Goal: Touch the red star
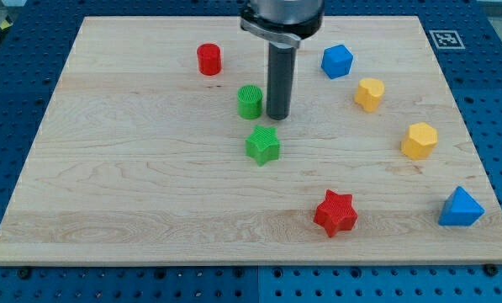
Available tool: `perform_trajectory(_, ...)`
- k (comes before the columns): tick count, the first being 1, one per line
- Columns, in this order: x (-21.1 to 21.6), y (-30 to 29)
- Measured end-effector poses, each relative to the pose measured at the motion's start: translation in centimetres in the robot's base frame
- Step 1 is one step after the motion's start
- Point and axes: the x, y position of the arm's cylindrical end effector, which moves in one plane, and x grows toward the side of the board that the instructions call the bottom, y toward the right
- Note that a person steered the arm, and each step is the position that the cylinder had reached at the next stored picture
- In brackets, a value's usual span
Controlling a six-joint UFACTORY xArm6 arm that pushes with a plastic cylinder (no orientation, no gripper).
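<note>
The red star point(335, 213) lies near the view's bottom, right of centre, on the wooden board point(133, 185). My tip point(278, 116) is down on the board well above and to the left of the star, far from it. The tip stands just right of the green cylinder point(250, 101) and just above the green star point(263, 145), touching neither as far as I can see.
A red cylinder point(208, 59) sits at the upper left. A blue cube-like block point(336, 61), a yellow heart-like block point(369, 93) and a yellow hexagon point(420, 140) line the right side. A blue triangle point(460, 208) lies at the lower right.
</note>
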Motion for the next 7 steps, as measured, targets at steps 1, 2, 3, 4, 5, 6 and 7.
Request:
perform_trajectory(1,-0.5,1.8)
perform_trajectory(2,-0.7,2.5)
perform_trajectory(3,-0.3,4.0)
perform_trajectory(4,1.8,5.4)
perform_trajectory(5,4.3,5.6)
perform_trajectory(6,7.0,5.6)
perform_trajectory(7,9.8,5.6)
